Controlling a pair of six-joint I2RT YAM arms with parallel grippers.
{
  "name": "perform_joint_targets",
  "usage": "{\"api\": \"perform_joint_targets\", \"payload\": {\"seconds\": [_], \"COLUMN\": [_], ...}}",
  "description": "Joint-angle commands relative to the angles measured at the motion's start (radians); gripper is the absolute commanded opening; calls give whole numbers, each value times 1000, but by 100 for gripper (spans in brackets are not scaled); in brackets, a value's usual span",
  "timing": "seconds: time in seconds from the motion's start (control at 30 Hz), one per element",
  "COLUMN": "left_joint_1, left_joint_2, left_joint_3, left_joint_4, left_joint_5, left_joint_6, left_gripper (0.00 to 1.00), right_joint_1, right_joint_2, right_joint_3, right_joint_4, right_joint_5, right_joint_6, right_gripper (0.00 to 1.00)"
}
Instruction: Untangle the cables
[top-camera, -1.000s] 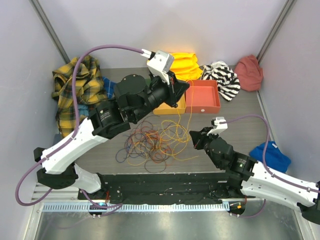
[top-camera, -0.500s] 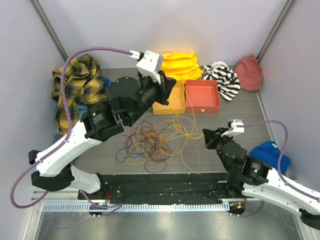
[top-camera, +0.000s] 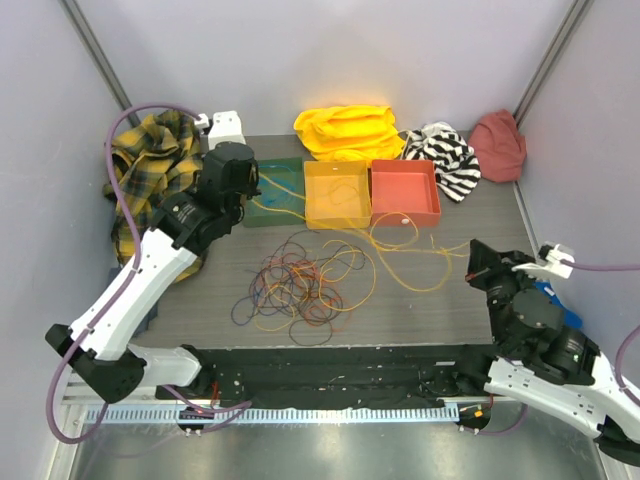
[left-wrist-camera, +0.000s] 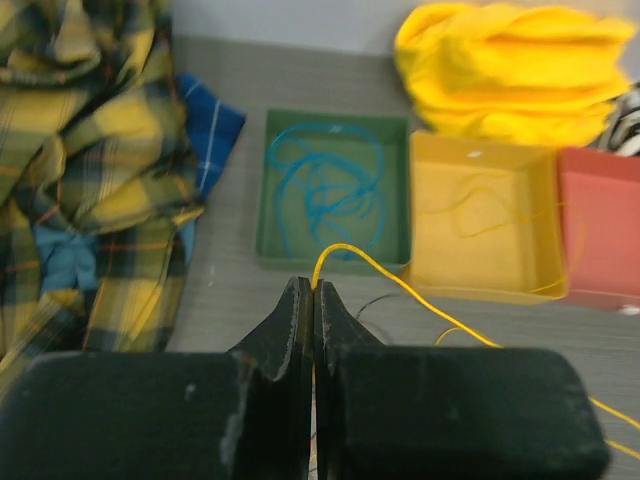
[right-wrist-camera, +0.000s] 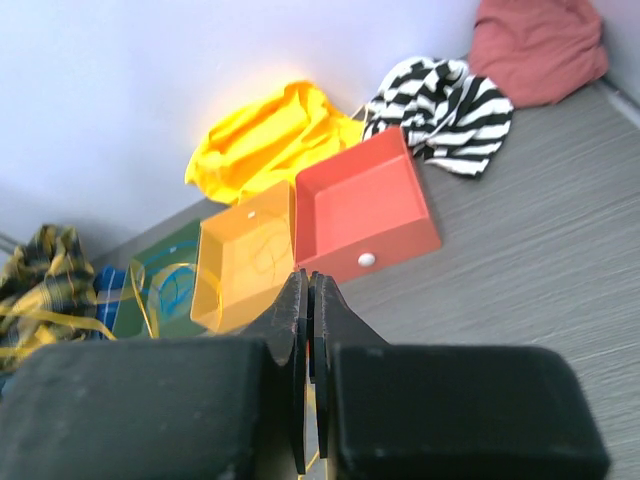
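Observation:
The cables lie as a tangled bunch of thin orange, red, blue and dark loops on the table in front of the trays. One yellow cable runs out of the bunch and stretches between both grippers. My left gripper is over the near edge of the green tray. In the left wrist view it is shut on the yellow cable. My right gripper is at the right of the table. In the right wrist view it is shut, with yellow cable showing low between its fingers.
Green tray holds a teal cable loop; next to it stand a yellow tray and a red tray. Plaid shirt at far left, yellow cloth, striped cloth, pink-red cloth, blue cloth by the right arm.
My left arm swung left from the yellow tray to the green tray. My right arm drew back to the right. The yellow cable came out of the bunch and now spans between them.

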Motion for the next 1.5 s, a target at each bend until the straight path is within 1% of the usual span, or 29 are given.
{"api": "perform_joint_targets", "payload": {"seconds": [0.0,0.03,0.23,0.37,0.43,0.53,0.63,0.87,0.93,1.03,1.07,1.1,1.17,1.27,1.37,1.4,1.47], "left_joint_1": [115,127,133,143,181,254,316,324,324,325,324,325,322,311,293,285,281], "left_joint_2": [-45,-53,-95,-87,-85,-93,-90,-115,-124,-134,-138,-136,-125,-105,-72,-58,-18], "left_joint_3": [-49,-66,-61,-14,15,12,0,-6,11,26,26,34,61,97,172,189,242], "left_joint_4": [-64,-60,-51,-72,-92,-87,-92,-65,-43,30,52,96,127,195,267,281,324], "left_joint_5": [69,97,112,53,23,65,129,203,264,364,435,471,558,626,674,712,732], "left_joint_6": [-123,-134,-142,-93,-82,-97,-131,-174,-180,-202,-211,-218,-235,-239,-237,-237,-240], "left_gripper": [0,0,0,0,0,0,0,0,0,0,0,0,0,0,0,0,0], "right_joint_1": [0,2,0,0,0,2,2,2,3,2,2,2,2,3,2,2,2], "right_joint_2": [-16,-18,-27,-61,-103,-131,-137,-128,-121,-99,-90,-81,-53,-13,31,40,68], "right_joint_3": [71,77,62,92,136,198,236,240,232,206,198,189,169,148,128,120,111], "right_joint_4": [-22,-28,-32,-40,-37,-39,-54,-85,-85,-85,-83,-85,-83,-69,-46,-33,-16], "right_joint_5": [98,95,74,133,169,179,181,154,137,102,91,81,51,17,-7,-14,-27], "right_joint_6": [-40,-41,-20,-51,-98,-156,-172,-158,-153,-124,-115,-91,-72,-57,-46,-45,-40], "right_gripper": [1,1,1,1,1,1,1,1,1,1,1,1,1,1,1,1,1]}}
